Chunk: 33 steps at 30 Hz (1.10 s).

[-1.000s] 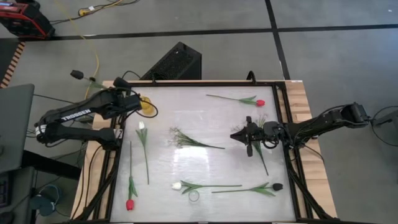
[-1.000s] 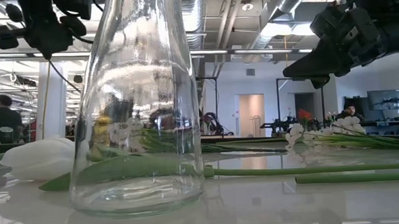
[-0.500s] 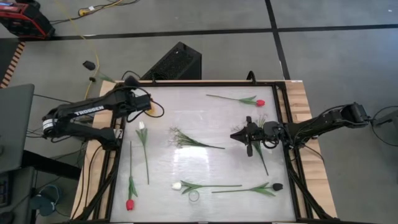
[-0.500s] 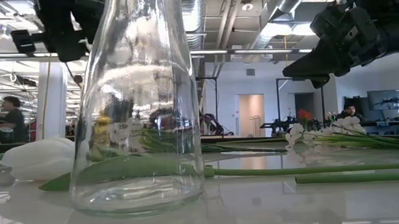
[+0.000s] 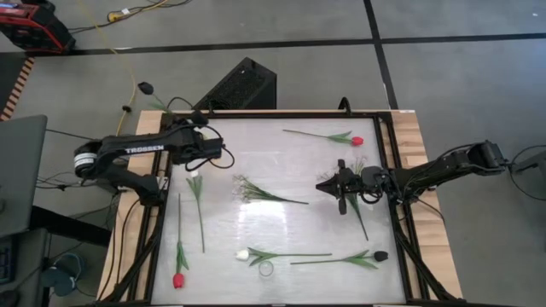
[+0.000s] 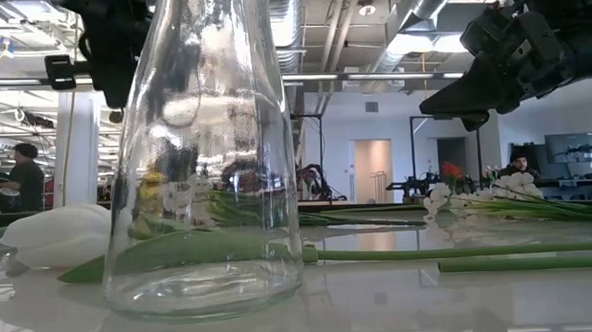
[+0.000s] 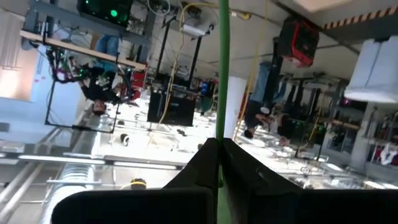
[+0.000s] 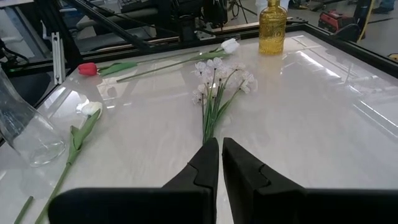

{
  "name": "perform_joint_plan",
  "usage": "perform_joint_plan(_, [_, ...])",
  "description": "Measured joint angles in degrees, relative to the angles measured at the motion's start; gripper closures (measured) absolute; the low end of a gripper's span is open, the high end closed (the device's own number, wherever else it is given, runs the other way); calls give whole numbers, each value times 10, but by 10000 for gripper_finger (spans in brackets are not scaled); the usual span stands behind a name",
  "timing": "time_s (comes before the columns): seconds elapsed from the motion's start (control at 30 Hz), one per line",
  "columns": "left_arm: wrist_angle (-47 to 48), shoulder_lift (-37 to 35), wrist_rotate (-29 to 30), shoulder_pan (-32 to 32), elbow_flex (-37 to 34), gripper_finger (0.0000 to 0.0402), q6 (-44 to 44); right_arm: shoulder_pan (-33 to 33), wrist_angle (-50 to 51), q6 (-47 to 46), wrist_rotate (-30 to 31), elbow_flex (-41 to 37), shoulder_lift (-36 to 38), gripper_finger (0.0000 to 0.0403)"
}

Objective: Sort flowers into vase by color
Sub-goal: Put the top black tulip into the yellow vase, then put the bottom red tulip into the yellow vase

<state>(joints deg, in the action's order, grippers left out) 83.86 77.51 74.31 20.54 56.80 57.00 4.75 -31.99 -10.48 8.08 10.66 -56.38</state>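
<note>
My left gripper (image 5: 198, 136) (image 7: 219, 146) hovers at the table's far left, shut on a dark tulip whose head (image 5: 145, 87) sticks out past the table's edge. My right gripper (image 5: 327, 186) (image 8: 219, 149) is shut and empty, above the table's right half, just short of the stem end of a white blossom sprig (image 8: 214, 87) (image 5: 256, 191). The clear glass vase (image 5: 266, 268) (image 6: 206, 160) stands at the near edge. Two red tulips (image 5: 357, 141) (image 5: 178, 279), two white tulips (image 5: 194, 171) (image 5: 242, 254), another dark tulip (image 5: 380, 255) and a second sprig (image 5: 360, 217) lie flat on the table. My left gripper pinches the dark tulip's green stem (image 7: 222, 93) between its two fingers, and the stem runs straight out through the gap. The flower is lifted clear of the table, its stem (image 5: 166, 107) slanting toward the far left and its head beyond the edge.
A small yellow vase (image 8: 272, 18) stands at the table's far left, close under my left arm. A black box (image 5: 239, 85) sits on the floor beyond the far edge. The black table frame (image 5: 397, 170) runs along the sides. People sit in the room behind.
My left arm has swung toward the table's right, carrying the dark tulip with it. The tulip's head has moved rightward and farther from the table's near edge, still outside the far-left corner. The right arm has kept still.
</note>
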Motion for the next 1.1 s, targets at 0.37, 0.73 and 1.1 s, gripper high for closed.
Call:
perform_joint_plan(0.37, [-29, 12, -20, -3, 0, 331, 2, 0, 0, 0, 0, 0, 0, 352])
perform_joint_plan(0.73, [-46, 11, -168, -82, 39, 265, -101, 0, 3, -2, 0, 0, 0, 352])
perform_joint_plan(1.1, [-205, 11, -455, -201, 97, 264, -346, 0, -4, -1, 0, 12, 0, 352])
